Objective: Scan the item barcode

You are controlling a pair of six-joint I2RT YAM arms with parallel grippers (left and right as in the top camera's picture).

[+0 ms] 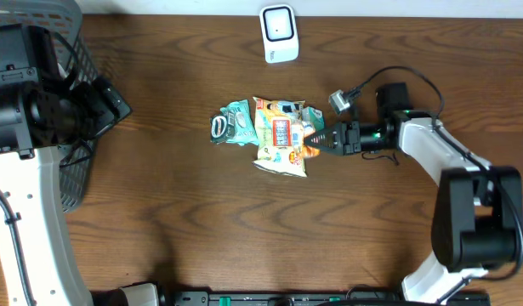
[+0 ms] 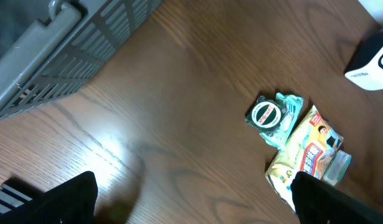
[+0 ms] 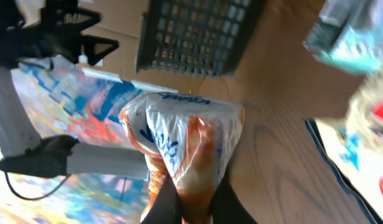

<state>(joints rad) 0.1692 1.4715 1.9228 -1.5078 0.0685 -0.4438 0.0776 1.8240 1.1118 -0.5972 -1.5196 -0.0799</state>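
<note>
Right gripper (image 1: 319,138): fingers closed tight on a bunched end of the orange-and-white packet (image 3: 182,149), above the right edge of the pile mid-table. The packet is held in the air, clear of the yellow snack bag (image 1: 281,136); the teal packet (image 1: 234,123) lies beyond. Left gripper (image 2: 191,186): jaws wide apart, holding nothing, near the basket (image 1: 74,59). Step in hand, as judged: carry the packet to the scanner (image 1: 279,34). Go slowly, since the thin film may slip. Barcode not found in any view. Right wrist and overhead views show the pinch; overhead and left wrist views show the pile-to-scanner layout.
</note>
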